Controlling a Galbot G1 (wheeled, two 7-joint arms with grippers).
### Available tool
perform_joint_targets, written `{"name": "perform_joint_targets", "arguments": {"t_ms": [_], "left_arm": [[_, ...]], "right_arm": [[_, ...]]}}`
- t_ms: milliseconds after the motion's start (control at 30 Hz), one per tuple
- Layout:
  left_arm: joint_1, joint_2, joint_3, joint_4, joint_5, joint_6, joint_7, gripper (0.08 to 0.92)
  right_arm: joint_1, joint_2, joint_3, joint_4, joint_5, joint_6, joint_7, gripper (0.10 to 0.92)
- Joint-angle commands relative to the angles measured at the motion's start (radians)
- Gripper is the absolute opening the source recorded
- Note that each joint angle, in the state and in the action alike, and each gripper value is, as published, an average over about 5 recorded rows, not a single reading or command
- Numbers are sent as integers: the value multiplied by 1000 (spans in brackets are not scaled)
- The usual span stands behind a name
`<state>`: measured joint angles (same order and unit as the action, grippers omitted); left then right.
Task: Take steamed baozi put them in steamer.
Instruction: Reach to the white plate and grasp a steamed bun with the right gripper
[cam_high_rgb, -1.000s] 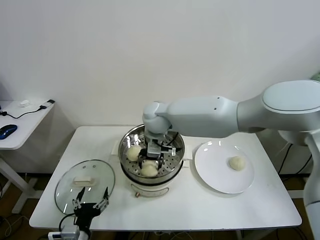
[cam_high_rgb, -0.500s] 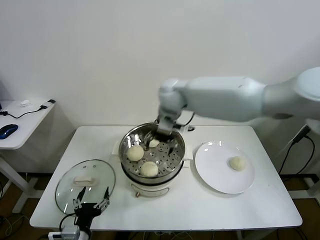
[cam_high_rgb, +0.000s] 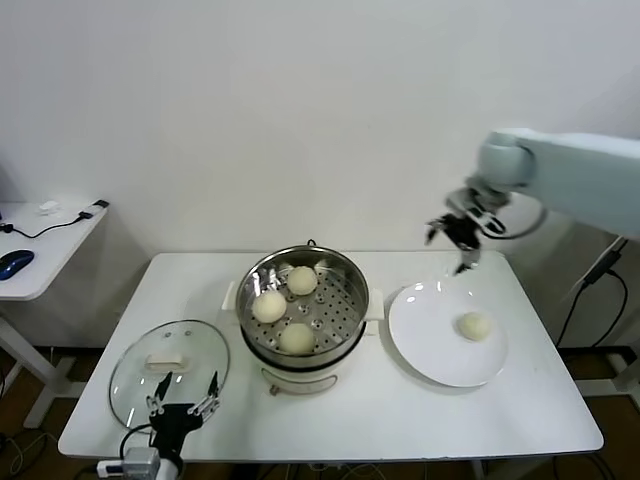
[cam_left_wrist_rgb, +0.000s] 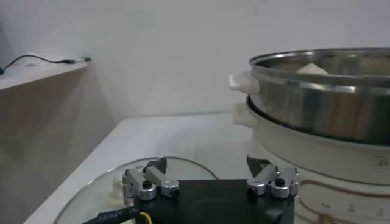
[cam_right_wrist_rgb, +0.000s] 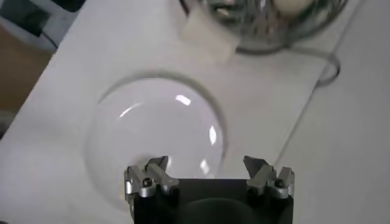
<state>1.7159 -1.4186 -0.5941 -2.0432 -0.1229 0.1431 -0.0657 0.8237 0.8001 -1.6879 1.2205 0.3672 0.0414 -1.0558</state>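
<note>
While steel steamer (cam_high_rgb: 340, 325) holds three domed, seemingly smooth baozi (cam_high_rgb: 297, 339).

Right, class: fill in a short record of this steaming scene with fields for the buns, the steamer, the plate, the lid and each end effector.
baozi in steamer: three
baozi on plate: one
steamer: centre of table, lid off
plate: to the robot's right of the steamer
glass lid: flat on the table, front left
right end effector: open, empty, raised above the plate's far edge
left end effector: open, low by the lid, idle
</note>
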Motion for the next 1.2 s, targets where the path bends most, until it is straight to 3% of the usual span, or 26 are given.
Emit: {"name": "perform_joint_targets", "arguments": {"t_ms": [33, 433, 1000, 1200], "left_arm": [[5, -2, -2, 5, 10, 2, 3, 823], [18, -6, -5, 12, 18, -3, 4, 823], [21, -6, -5, 16, 16, -6, 3, 823], [26, -6, -5, 12, 17, -7, 2, 823]], "right_arm": [[-358, -172, 214, -133, -150, -147, 21, 823], [-588, -57, 395, -296, -212, -160, 34, 823], [-637, 51, 455, -397, -237, -154, 58, 822], [-619, 43, 441, -377, -233, -154, 49, 743]]}}
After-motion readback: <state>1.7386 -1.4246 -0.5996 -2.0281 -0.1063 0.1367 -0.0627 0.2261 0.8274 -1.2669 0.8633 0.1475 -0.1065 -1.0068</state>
